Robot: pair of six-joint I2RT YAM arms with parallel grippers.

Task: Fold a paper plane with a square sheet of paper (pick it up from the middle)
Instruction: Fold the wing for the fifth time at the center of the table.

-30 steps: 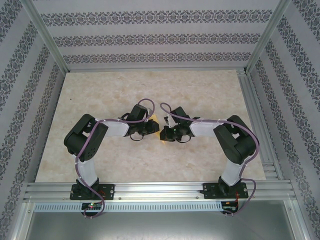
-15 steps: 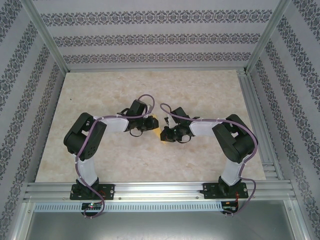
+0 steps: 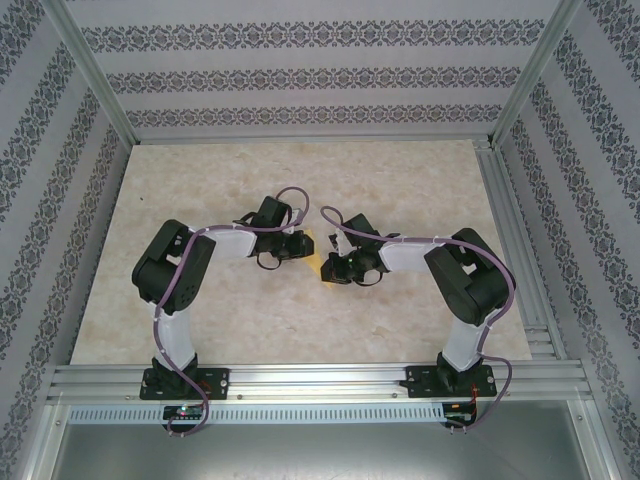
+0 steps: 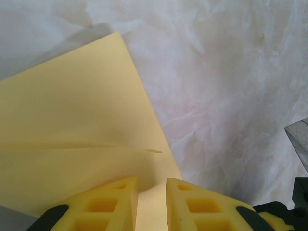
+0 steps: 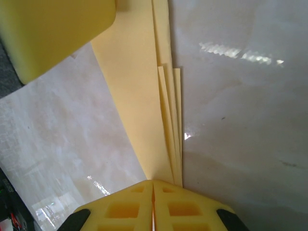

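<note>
**A:** What carries everything?

**B:** A pale, marble-patterned desk (image 3: 200, 310) with patterned walls around it. Two black-and-white arms stand at its near edge, the left arm (image 3: 175, 280) and the right arm (image 3: 470, 285). Both bend inward, so their heads meet near the middle of the desk.

**A:** And the left tool?

**B:** The left tool (image 4: 152, 183) has its yellow fingers parted by a narrow gap. They sit over one edge of the thin yellow-orange sheet of paper (image 4: 72, 120), whose surface shows through the gap. Whether they touch it cannot be told.

**A:** The right one?

**B:** The right tool (image 5: 153, 185) is closed, its fingertips pressed together on the paper. The paper leaves them as a slim stack of folded layers running away from the tool. One yellow finger (image 5: 53, 33) of the left tool sits over the far end of that stack.

**A:** Where is the paper?

**B:** It is between the two tools at the middle of the desk. The left wrist view shows one corner, a straight crease across the sheet, and a grey shadow beside its edge.
</note>
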